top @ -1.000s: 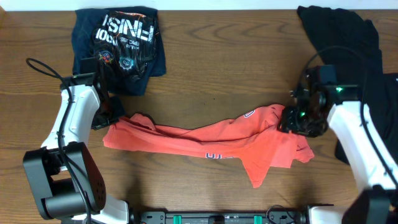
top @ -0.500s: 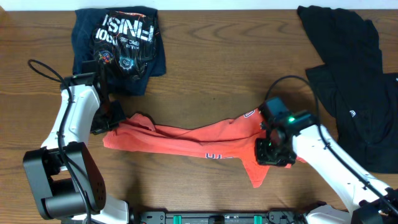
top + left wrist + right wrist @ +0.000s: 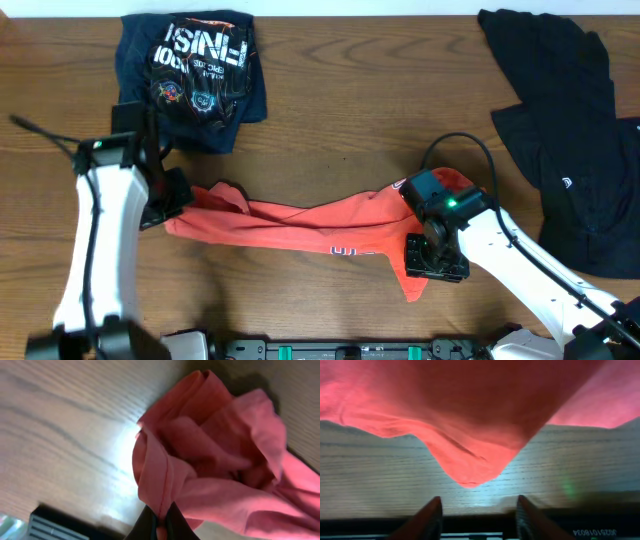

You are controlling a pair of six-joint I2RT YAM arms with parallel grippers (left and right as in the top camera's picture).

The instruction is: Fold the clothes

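The coral-red T-shirt [image 3: 300, 225] lies bunched in a long band running left to right, nearer the worktop's front edge. The left gripper [image 3: 161, 517] is clamped on its left end. The right gripper [image 3: 480, 516], spread wide and empty, faces the shirt's drooping front-right point. A second ago the right arm was at the shirt's right end and has swung frontward; the left's hold is unchanged.

Overhead: looks straight down from high up, taking in the whole table [image 3: 340, 130] and both arms.
Left wrist: very near, past its fingers [image 3: 145, 525] onto the bunched T-shirt [image 3: 210, 460]; seemingly oblique.
Right wrist: low, close, facing the T-shirt's hanging edge.
Shared: T-shirt and table.
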